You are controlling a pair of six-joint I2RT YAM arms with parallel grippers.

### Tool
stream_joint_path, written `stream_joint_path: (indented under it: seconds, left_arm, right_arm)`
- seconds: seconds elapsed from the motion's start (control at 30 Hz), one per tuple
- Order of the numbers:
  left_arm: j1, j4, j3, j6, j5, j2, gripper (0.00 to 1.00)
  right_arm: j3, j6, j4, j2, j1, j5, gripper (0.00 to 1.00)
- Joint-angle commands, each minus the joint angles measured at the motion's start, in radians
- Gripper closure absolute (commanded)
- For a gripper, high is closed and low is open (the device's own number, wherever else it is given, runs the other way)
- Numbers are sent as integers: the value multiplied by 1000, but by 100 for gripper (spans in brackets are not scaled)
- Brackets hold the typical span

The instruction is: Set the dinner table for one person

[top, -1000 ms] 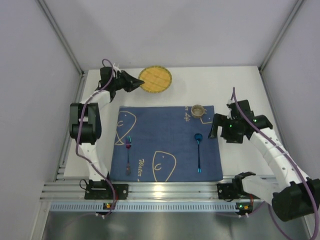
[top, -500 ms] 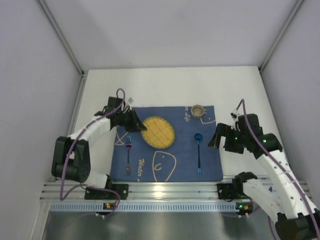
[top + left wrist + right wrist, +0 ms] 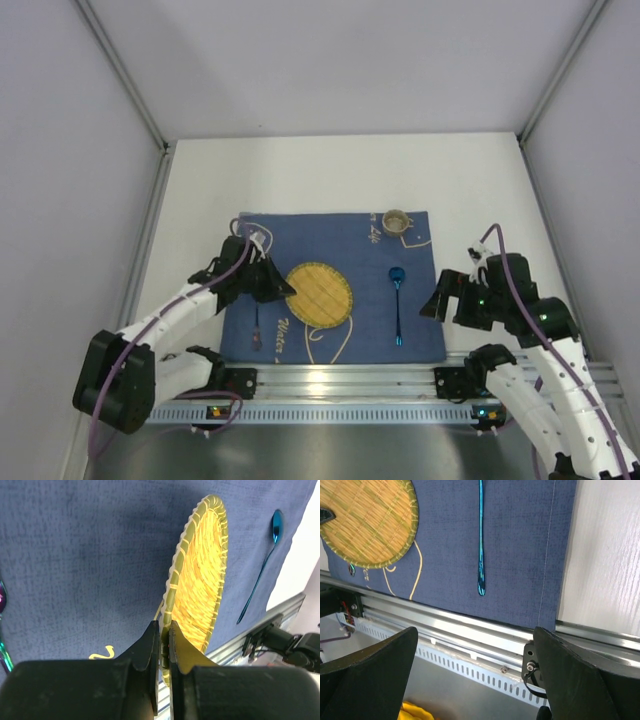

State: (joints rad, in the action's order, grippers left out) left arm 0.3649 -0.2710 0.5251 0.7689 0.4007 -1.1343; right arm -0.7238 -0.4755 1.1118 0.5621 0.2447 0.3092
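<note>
Across the workspace, the white counter [image 3: 300, 175] carries a dark blue placemat [image 3: 345, 245] at its near middle, between the two arms. A round woven straw plate [image 3: 318, 293] occupies the placemat centre. The left fingers [image 3: 150, 647] are clamped on its rim, one on each face. Whether the plate rests fully on the cloth cannot be told. The right fingers [image 3: 438, 297] are spread wide, hold nothing, and hover off the placemat's right edge. A blue spoon [image 3: 397, 305] lies right of the plate, a purple-headed utensil [image 3: 256, 328] lies left of it, and a small cup [image 3: 397, 219] stands at the far right corner.

Step in hand: plate placement. The next move probably calls for releasing the rim and withdrawing without dragging the plate or striking the utensil.
</note>
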Motion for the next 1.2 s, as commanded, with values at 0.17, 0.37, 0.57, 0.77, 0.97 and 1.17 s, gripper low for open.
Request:
stream_joint_path:
  seconds: [0.17,0.37,0.57,0.77,0.97,1.17]
  left_arm:
    - [72,-14,-51,136,-273,82,100]
    - [118,-43,-36,168,-333,-2,100]
    - [175,-115,6,168,-425,-133,100]
    - [175,-148,32,167,-468,-117,73]
    - [175,-183,70,152,-485,-142,50]
    - [175,-206,107,141,-490,-151,49]
  right_arm:
    - [-20,9,69,-47,-10,11,1]
    - [7,2,79,-79,-10,22,1]
    - [21,8,80,-87,-10,22,1]
    - [32,11,79,-91,-8,16,1]
    - [41,12,66,-91,-8,16,1]
    - [44,11,45,-76,-10,19,1]
